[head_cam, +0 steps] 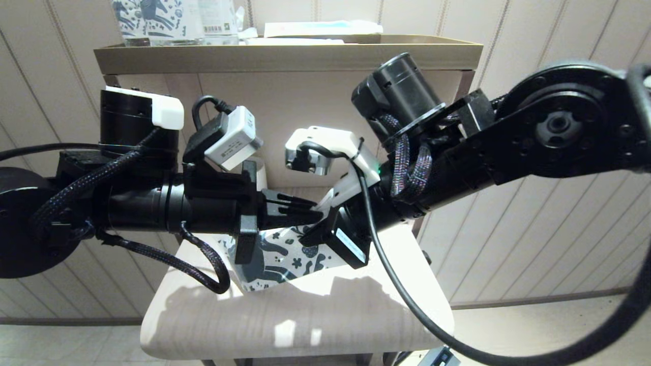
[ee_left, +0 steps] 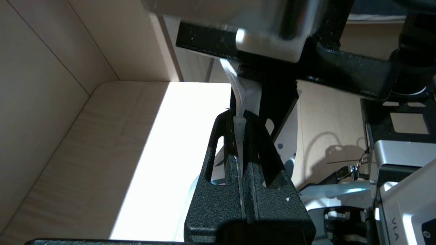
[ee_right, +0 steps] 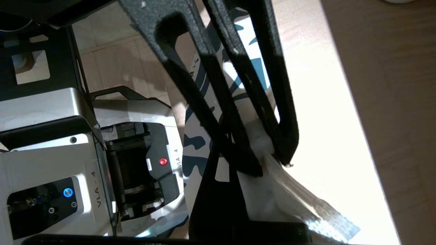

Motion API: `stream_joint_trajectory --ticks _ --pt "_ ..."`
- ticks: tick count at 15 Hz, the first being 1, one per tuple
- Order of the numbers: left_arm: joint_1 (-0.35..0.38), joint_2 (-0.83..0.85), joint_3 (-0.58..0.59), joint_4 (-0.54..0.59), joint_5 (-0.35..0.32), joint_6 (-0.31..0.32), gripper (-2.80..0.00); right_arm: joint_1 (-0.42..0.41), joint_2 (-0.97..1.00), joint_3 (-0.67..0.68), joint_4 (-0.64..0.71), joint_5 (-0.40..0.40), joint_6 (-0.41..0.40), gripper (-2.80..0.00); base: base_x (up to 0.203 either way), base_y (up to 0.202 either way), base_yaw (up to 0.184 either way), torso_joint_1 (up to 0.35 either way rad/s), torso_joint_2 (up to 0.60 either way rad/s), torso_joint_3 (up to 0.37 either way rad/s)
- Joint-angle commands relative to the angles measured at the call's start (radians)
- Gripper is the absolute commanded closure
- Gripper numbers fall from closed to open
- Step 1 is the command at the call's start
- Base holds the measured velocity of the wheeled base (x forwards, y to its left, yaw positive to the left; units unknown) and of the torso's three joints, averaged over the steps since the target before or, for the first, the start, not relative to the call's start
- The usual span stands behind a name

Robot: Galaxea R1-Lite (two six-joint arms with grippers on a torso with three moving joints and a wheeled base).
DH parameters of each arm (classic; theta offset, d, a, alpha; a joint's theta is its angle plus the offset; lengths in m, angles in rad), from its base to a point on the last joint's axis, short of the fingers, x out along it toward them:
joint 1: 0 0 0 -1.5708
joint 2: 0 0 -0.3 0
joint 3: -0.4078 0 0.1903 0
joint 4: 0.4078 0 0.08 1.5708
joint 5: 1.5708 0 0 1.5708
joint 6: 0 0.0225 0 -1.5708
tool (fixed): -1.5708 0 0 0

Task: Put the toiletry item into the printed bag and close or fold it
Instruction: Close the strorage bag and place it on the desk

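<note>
Nearest: pale wooden table, sunlit patch, arm shadows across it.

Above the table the printed bag hangs tilted between both arms, lower corner near or on the tabletop, cannot tell which.

Left gripper jaws pressed together on the bag's top edge, white zip strip pinched between its fingers. Right gripper likewise clamped, on the film at the bag's top edge.

Toiletry item not visible; cannot tell whether it is inside the bag.

Risk, as judged: film is thin and slick. If the two grips pull unevenly, the strip could slip from the left jaws, or the film tear, leaving the mouth open.

Writing: "VLA - 4" on the robot base. Farther back, shelf with horse-printed packs, label unreadable
</note>
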Motion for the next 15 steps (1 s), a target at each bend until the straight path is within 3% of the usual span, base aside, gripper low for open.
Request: stream_joint_trajectory --ticks 1,9,15 --pt "0.008 0.005 0.0 0.0 -0.004 0.007 0.0 -0.004 -0.038 0.027 0.003 0.0 -0.003 0.0 0.0 0.0 0.0 0.0 0.0 0.0" --pt "0.012 0.012 0.0 0.0 -0.002 0.012 0.0 -0.064 -0.123 0.112 -0.005 0.002 -0.001 0.0 0.0 0.0 0.0 0.0 0.0 0.0" --pt "0.011 0.017 0.009 0.002 -0.004 0.027 0.0 -0.064 -0.144 0.132 -0.008 0.003 0.0 0.0 0.0 0.0 0.0 0.0 0.0 0.0"
